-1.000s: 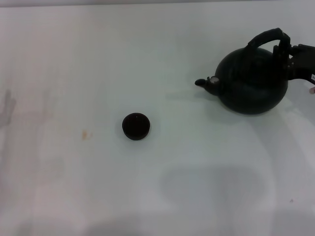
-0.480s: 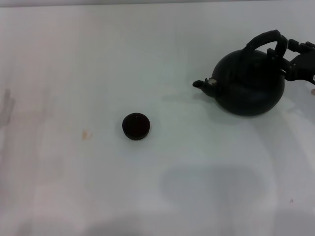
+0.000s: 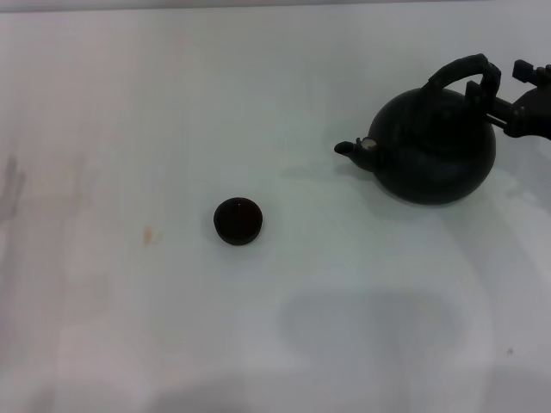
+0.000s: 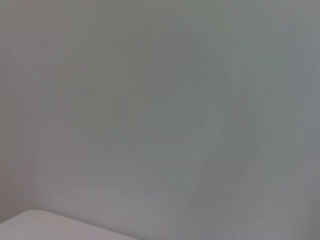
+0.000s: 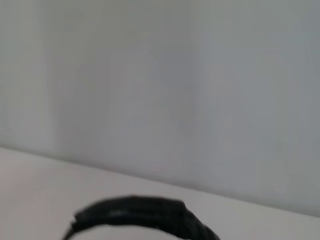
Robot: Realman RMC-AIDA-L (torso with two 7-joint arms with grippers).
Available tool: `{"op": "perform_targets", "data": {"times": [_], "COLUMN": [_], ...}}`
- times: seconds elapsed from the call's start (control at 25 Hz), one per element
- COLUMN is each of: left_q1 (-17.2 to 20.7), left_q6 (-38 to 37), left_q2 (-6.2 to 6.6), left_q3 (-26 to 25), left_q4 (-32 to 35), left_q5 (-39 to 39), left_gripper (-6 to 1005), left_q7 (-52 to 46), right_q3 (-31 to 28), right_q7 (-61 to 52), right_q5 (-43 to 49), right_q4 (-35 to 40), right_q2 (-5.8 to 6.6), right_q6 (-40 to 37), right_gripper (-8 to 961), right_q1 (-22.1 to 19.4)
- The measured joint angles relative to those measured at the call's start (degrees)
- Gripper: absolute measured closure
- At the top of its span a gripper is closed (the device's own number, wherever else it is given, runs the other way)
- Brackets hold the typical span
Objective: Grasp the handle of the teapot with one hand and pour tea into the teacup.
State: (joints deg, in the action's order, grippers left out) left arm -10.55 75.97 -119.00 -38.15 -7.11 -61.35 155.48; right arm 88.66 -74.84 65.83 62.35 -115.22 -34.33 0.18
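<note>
The matte black teapot (image 3: 435, 151) stands on the white table (image 3: 258, 103) at the right, its spout (image 3: 353, 148) pointing left. Its arched handle (image 3: 465, 70) curves over the top and also shows in the right wrist view (image 5: 135, 215). The tiny dark teacup (image 3: 238, 220) stands apart from the pot, left of it and nearer to me. My right gripper (image 3: 519, 95) is at the right edge of the head view, with its fingers spread on either side of the handle's right end, not gripping it. My left gripper is out of view.
A small brownish stain (image 3: 151, 232) marks the table left of the teacup. A soft shadow (image 3: 370, 323) lies on the near part of the table. The left wrist view shows only a plain wall and a table corner (image 4: 45, 225).
My right gripper has spread its fingers. The teapot has shifted slightly left. The teacup has not moved.
</note>
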Motion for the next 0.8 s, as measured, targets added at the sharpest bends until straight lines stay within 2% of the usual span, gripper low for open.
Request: {"op": "perform_targets", "data": {"times": [0.48,0.8], "left_q1": [0.0,0.1], "left_q6": [0.0,0.0], "left_q2": [0.0,0.0], "left_q3": [0.0,0.0], "left_q4": [0.0,0.0], "left_q5": [0.0,0.0], "left_gripper": [138,139], "left_q7": [0.0,0.0], "right_q3": [-9.4,-17.5], "right_q7": [-1.9,-1.3], "right_q5": [1.4,4.2], "right_q4": [-5.1,-9.5], "right_q2": [0.52,-0.18], "right_q6": [-17.1,-21.0], "right_gripper": [128,128], "right_q1": [-0.1,0.7]}}
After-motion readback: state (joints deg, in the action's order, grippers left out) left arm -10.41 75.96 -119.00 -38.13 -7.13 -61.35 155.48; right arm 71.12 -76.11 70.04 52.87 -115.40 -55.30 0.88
